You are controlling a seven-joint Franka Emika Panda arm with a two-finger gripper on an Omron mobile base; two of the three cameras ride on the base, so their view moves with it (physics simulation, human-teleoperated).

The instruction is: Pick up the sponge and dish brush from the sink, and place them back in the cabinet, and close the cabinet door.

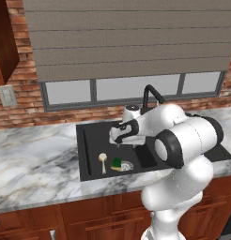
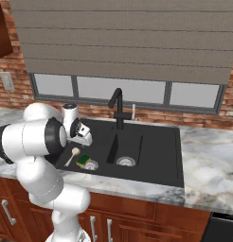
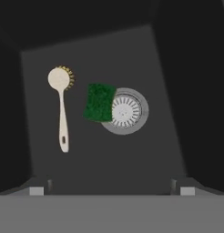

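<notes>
We are at the very start of the first pick: our gripper (image 3: 112, 190) hangs above the left basin of the sink (image 1: 89, 174) with its jaws spread wide and nothing between them, and both items lie on the basin floor below. In the hand view the sponge (image 3: 99, 102), green face up, sits just left of centre with its right edge overlapping the rim of the drain (image 3: 126, 111), and the dish brush (image 3: 63, 105) lies at about nine o'clock from it, head toward twelve and handle toward six, near the sponge but not touching it. The next move, as we judge it, is a straight descent onto one of them (the sponge is nearer our line), with the fingers set across its short sides. Room is decent: the basin walls stand well apart from both items, though the brush lies closer to the left wall. In the left base view the faucet (image 1: 151, 96) rises behind the wrist, so a lift should go up before swinging. The cabinet (image 1: 5, 40) shows at the upper left, well apart from the sink.
</notes>
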